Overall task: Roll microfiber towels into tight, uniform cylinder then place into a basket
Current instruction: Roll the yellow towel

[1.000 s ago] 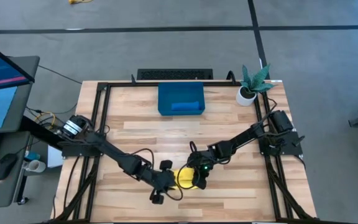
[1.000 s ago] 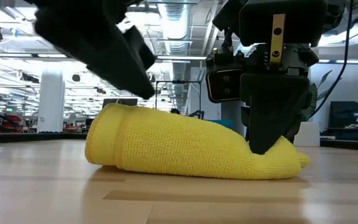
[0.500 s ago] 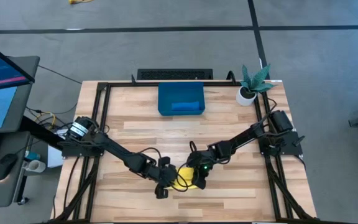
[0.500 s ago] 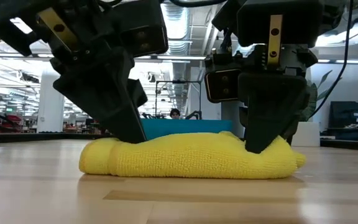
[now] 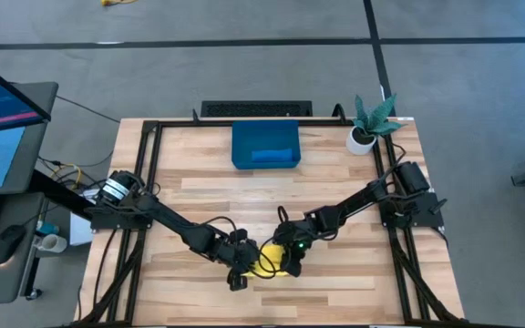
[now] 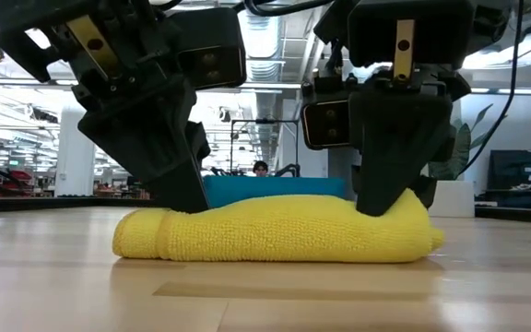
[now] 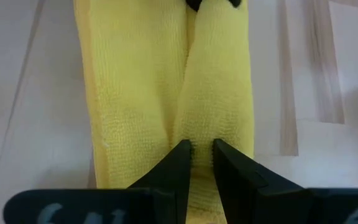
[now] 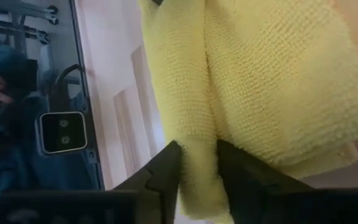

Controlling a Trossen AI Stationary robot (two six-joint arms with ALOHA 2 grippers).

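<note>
Here, nubbly yellow towel (image 6: 275, 231), lumpy flattened roll.

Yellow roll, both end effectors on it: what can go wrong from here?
1. The yellow towel lies flattened, with a fold line along it, not a tight cylinder; it may loosen further.
2. The right end effector straddles only a ridge of cloth, so a lift may drop that end.
3. The basket sits far across the table.

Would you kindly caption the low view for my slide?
Left tool and right tool press on a rolled bright yellow microfiber towel lying on the wooden table.
</note>
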